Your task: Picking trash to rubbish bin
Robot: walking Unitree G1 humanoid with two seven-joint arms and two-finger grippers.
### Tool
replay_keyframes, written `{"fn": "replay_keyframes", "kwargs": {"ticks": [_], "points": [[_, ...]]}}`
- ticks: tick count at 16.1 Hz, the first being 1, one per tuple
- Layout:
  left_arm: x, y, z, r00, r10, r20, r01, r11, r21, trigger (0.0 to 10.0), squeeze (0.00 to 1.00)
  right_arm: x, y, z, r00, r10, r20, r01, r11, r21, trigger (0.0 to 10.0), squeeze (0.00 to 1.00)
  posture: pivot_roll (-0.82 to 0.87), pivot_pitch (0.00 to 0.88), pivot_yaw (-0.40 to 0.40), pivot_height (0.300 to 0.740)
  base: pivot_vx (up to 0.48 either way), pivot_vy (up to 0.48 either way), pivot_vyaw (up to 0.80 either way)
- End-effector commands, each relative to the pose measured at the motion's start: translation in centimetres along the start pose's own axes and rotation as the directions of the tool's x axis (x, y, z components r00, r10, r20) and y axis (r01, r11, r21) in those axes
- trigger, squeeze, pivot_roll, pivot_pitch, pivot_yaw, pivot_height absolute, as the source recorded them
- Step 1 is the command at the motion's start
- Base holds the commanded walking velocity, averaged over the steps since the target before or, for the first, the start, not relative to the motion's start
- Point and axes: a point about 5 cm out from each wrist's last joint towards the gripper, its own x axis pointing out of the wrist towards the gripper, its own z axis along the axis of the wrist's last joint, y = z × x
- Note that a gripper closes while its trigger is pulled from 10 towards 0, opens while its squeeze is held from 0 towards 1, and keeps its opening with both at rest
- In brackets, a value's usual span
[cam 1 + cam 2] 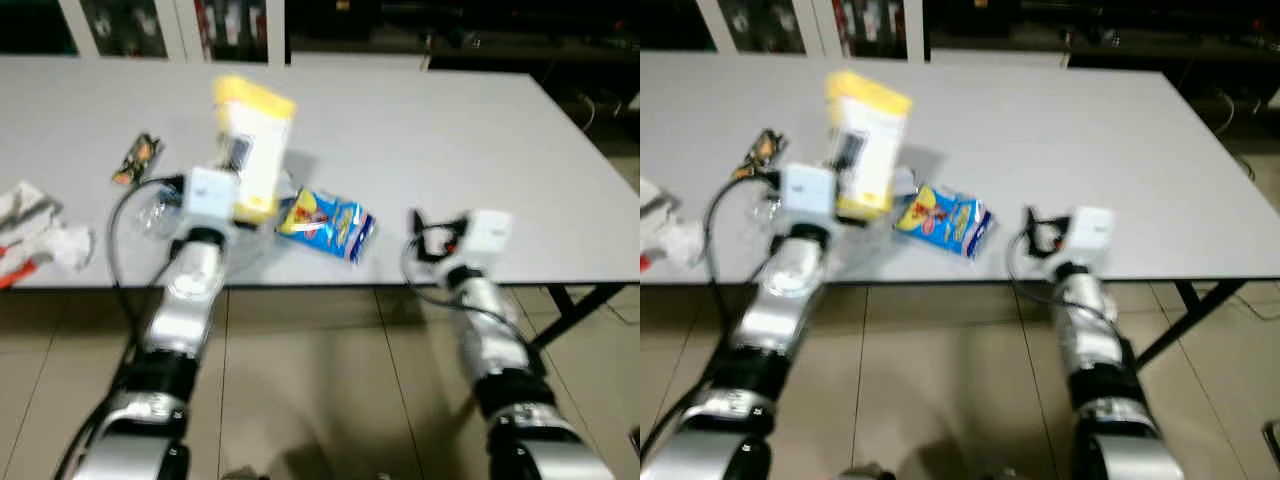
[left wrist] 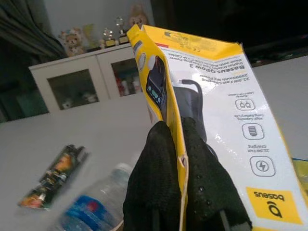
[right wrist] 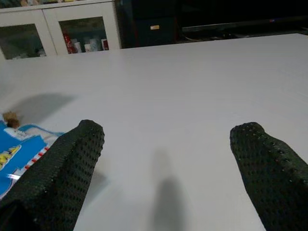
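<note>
The left gripper is closed on a yellow and white package. Its two black fingers pinch the thin edge of the package from both sides, and the package is lifted above the white table, standing nearly upright. In the left wrist view the package shows a yellow corner with printed icons.

The right gripper is wide open and holds nothing. It hovers low over the table near the front edge, and its fingers are well apart from each other.

On the table, just beside the lifted package and between the two arms, lies a blue snack bag. A clear plastic bottle with a blue label lies on its side close to the left gripper. A small dark wrapper lies further to the robot's left, and some crumpled white trash lies near the left end of the table. A white cabinet with glass doors stands behind the table.
</note>
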Motion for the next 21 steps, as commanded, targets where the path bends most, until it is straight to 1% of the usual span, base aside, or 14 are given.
{"fn": "replay_keyframes", "kwargs": {"ticks": [1, 4, 7, 11, 12, 13, 14, 15, 17, 21], "points": [[0.2, -0.8, 0.7, 0.999, -0.023, 0.025, 0.023, 1.000, -0.009, 10.0, 0.00, 0.1, -1.1, 0.6, 1.000, -0.022, 0.014, 0.023, 1.000, -0.013, 10.0, 0.00, 0.01, 0.086, -0.048, 0.740, 0.311, 0.000, 0.00], [0.2, -0.5, 0.8, 1.000, -0.017, 0.026, 0.017, 1.000, -0.002, 10.0, 0.00, 0.1, -1.1, 0.6, 1.000, -0.021, 0.009, 0.021, 1.000, -0.012, 10.0, 0.00, 0.01, 0.087, -0.049, 0.740, 0.305, 0.000, 0.00], [0.2, 0.1, 0.6, 1.000, 0.001, 0.020, -0.001, 1.000, 0.000, 10.0, 0.00, 0.1, -1.0, 0.5, 1.000, -0.020, 0.005, 0.020, 1.000, -0.006, 10.0, 0.00, 0.01, 0.087, -0.048, 0.740, 0.000, 0.000, 0.00], [0.3, 0.2, 0.6, 1.000, 0.002, 0.022, -0.002, 1.000, -0.003, 10.0, 0.00, 0.1, -0.9, 0.4, 1.000, -0.016, 0.000, 0.016, 1.000, -0.004, 10.0, 0.00, 0.01, 0.083, -0.047, 0.740, 0.000, 0.000, 0.00], [-0.1, 0.3, -0.2, 1.000, 0.005, -0.005, -0.005, 0.999, -0.035, 10.0, 0.00, 0.1, -0.8, 0.4, 1.000, -0.015, -0.004, 0.015, 1.000, -0.003, 10.0, 0.00, 0.01, 0.076, -0.046, 0.740, 0.000, 0.000, 0.00], [-0.6, 0.5, -1.4, 0.999, 0.004, -0.037, -0.006, 0.999, -0.038, 10.0, 0.00, 0.1, -0.8, 0.3, 1.000, -0.013, -0.005, 0.013, 1.000, -0.004, 10.0, 0.00, 0.01, 0.073, -0.044, 0.740, 0.000, 0.000, 0.00], [-1.2, 0.9, -2.4, 0.997, 0.011, -0.070, -0.012, 1.000, -0.014, 10.0, 0.00, 0.1, -0.8, 0.3, 1.000, -0.013, -0.005, 0.013, 1.000, -0.004, 10.0, 0.00, 0.01, 0.073, -0.044, 0.740, 0.000, 0.000, 0.00], [-1.4, 1.0, -2.6, 0.997, 0.014, -0.079, -0.015, 1.000, -0.007, 10.0, 0.00, 0.1, -0.8, 0.3, 1.000, -0.013, -0.004, 0.013, 1.000, -0.005, 10.0, 0.00, 0.01, 0.073, -0.043, 0.740, 0.000, 0.000, 0.00], [-2.0, 2.1, -2.9, 0.996, 0.030, -0.089, -0.029, 0.999, 0.021, 10.0, 0.00, 0.1, -1.0, 0.4, 1.000, -0.013, -0.002, 0.013, 1.000, -0.002, 10.0, 0.00, 0.01, 0.071, -0.044, 0.740, 0.000, 0.000, 0.00], [-2.7, 2.8, -3.3, 0.995, 0.036, -0.089, -0.032, 0.998, 0.046, 10.0, 0.00, 0.1, -0.6, 0.2, 1.000, 0.000, -0.005, 0.000, 1.000, 0.004, 10.0, 0.00, 0.02, 0.069, -0.044, 0.740, 0.000, 0.000, 0.00]]}}
